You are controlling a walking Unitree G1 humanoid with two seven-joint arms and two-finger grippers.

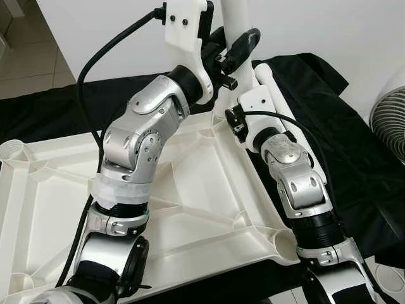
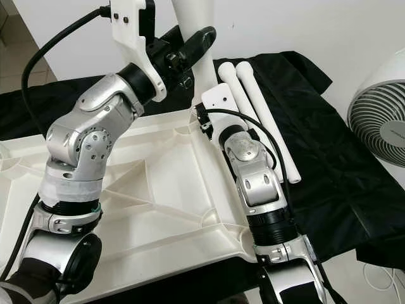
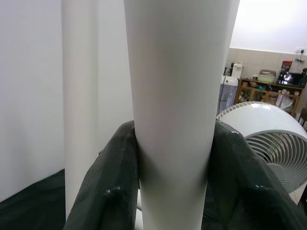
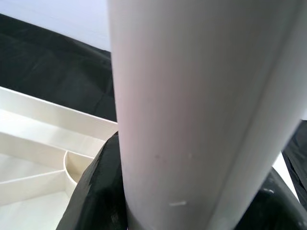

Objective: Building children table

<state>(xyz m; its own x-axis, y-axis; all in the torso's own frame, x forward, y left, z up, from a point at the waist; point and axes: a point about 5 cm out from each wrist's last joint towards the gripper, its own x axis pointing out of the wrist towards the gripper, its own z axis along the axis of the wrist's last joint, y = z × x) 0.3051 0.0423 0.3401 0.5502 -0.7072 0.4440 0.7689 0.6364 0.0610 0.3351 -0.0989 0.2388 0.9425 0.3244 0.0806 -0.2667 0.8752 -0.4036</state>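
Both hands [image 3: 172,191] [image 4: 177,201] clamped on upright leg [image 2: 193,38] at tabletop [image 2: 158,202] corner, 2 legs [image 2: 266,120] beside

Tabletop [image 1: 209,190], flipped underside up – cream-white w/ raised ribs, plain, no pattern. Upright leg [image 3: 172,115] – same plain white; two loose legs [image 2: 266,120] also white. Cloth [image 2: 329,158] under it all: solid black. Arms silver w/ black joints & black cables; wrist mounts white. Left gripper [image 1: 243,44] fingers black; right gripper [image 4: 192,211] fingers black too, glossy. Fan [image 2: 380,120]: white shell, grey-white slatted grille. Wall [image 2: 304,25] white; floor tiles [image 1: 25,69] pale beige.
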